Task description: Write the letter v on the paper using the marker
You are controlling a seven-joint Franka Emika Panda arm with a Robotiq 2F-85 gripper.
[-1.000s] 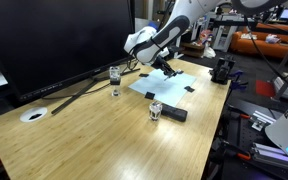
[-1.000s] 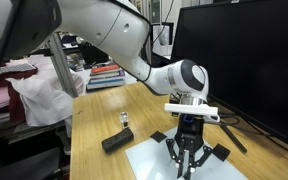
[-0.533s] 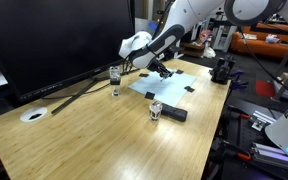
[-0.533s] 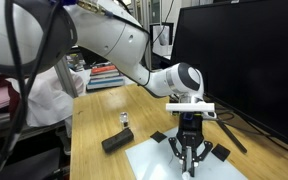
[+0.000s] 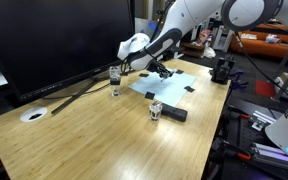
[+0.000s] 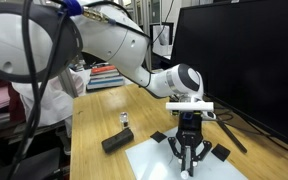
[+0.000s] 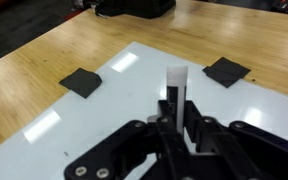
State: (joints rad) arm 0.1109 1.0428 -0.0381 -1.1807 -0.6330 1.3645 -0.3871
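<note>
The white paper (image 7: pixel 84 135) lies on the wooden table with black tape pieces along its sides; it also shows in both exterior views (image 5: pixel 180 82) (image 6: pixel 150 160). My gripper (image 7: pixel 174 120) is shut on the marker (image 7: pixel 175 84), a thin white stick with a pale tip that points down at the sheet. In both exterior views the gripper (image 5: pixel 161 70) (image 6: pixel 189 165) hangs at a slant over the paper, close to its surface. I cannot tell whether the tip touches the sheet. A small dark mark shows on the paper.
A black oblong block (image 5: pixel 175 115) (image 6: pixel 115 143) and a small clear object (image 5: pixel 156 110) lie on the table near the paper. A clear glass (image 5: pixel 115 79) and a white disc (image 5: pixel 34 115) sit further along. A large dark monitor (image 5: pixel 54 40) stands behind.
The arm and gripper shifted slightly sideways over the paper with the marker still held. Nothing else moved.
</note>
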